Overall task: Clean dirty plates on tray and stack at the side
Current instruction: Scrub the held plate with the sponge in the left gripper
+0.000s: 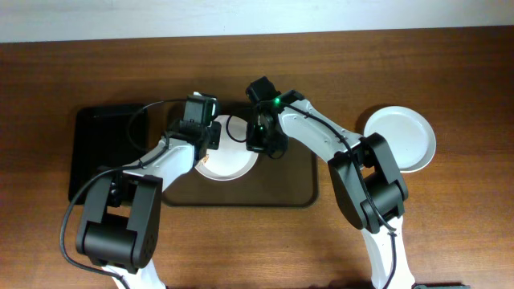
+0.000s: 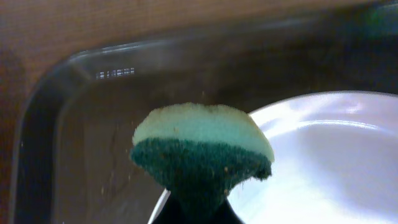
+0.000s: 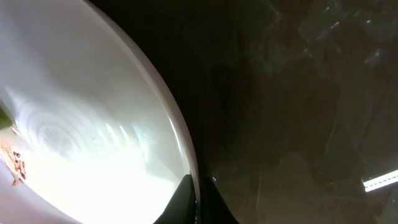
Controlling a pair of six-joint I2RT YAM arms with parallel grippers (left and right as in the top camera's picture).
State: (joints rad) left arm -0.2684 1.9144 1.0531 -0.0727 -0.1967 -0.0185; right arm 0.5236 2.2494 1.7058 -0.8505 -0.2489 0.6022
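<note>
so the left gripper (image 2: 194, 214) clenches the sponge (image 2: 202, 152), the plate (image 2: 323, 162) lies just to its right, and the right gripper (image 3: 198, 202) pinches the rim

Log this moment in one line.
left claw: shut on sponge | right claw: shut on plate rim | plate: on tray, brown crumbs on it | second plate: on table, right of tray

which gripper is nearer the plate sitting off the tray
Right. The right gripper grips the tray plate at its rim facing the off-tray plate; the left gripper, holding a sponge, is farther, across the tray plate.
</note>
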